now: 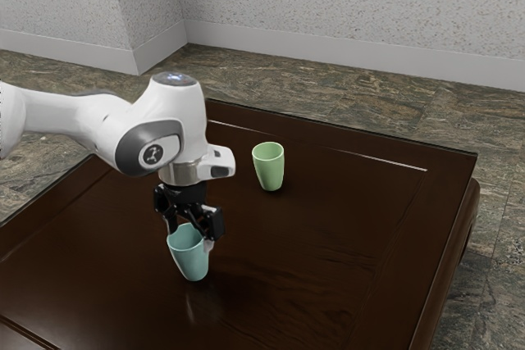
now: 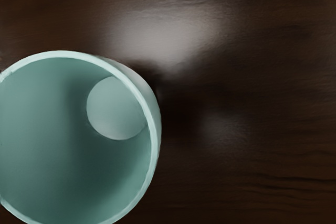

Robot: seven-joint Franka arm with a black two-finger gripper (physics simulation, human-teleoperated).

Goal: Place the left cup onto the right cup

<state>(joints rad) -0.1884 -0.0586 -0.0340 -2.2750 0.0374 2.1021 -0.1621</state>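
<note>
2 empty cups: teal cup (image 1: 187, 258) w/ open gripper (image 1: 199, 233) around its rim, green cup (image 1: 267, 166) well apart.

In the lower left of the frame, the teal cup (image 1: 189, 258) is straddled at its rim by the open black gripper (image 1: 197, 232), which is pointed straight down from the white arm (image 1: 98, 125) that is stretched in from the left edge; the cup is upright, and whether its base touches the wood cannot be told. The green cup (image 1: 268, 166) is set upright near the middle of the frame, well apart from the teal one, up and to its right. Both are seen over the dark wooden table (image 1: 353, 235), which is bordered by a raised rim.
</note>
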